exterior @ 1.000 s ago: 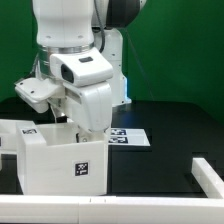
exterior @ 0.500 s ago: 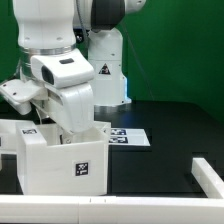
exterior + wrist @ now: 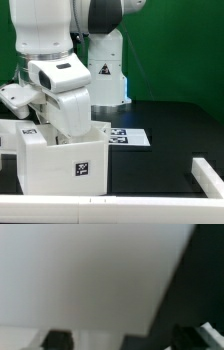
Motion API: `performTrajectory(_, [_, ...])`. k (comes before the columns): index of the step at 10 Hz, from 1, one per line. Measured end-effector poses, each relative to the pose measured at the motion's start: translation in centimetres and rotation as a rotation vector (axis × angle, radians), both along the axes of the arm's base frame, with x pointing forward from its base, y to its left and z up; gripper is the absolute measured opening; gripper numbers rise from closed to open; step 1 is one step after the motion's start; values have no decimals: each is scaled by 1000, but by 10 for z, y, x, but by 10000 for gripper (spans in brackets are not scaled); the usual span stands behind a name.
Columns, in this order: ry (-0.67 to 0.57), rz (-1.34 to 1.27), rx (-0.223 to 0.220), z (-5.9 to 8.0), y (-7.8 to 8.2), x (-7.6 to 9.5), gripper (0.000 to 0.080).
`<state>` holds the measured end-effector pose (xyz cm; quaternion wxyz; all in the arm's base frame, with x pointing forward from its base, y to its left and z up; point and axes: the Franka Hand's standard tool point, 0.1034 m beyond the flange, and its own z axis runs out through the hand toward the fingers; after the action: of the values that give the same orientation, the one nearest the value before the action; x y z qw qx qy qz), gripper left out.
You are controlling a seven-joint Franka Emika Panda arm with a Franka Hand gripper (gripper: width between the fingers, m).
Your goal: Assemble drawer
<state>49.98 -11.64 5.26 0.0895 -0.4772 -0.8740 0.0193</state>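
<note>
White arm (image 3: 55,45) angled down behind casing (image 3: 45,160); jaws hidden, cannot tell their state.

Plain green wall (image 3: 180,50) fills the rear from 10 to 2 o'clock. The black table top (image 3: 165,160) is evenly lit. A marker board (image 3: 128,137) lies flat near centre. A white rail (image 3: 150,208) runs along 6 o'clock, apparently turning at 4 o'clock.

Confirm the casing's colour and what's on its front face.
White casing, black-and-white square tag on front; exterior view shows best.
</note>
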Motion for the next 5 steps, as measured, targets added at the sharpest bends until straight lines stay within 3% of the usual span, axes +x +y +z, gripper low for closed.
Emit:
performTrajectory(1, [0, 0, 0, 0, 0, 0, 360])
performTrajectory(3, [0, 0, 0, 0, 0, 0, 89])
performTrajectory(4, [-1, 0, 0, 0, 0, 0, 89])
performTrajectory(5, [-4, 0, -1, 1, 0, 1, 38])
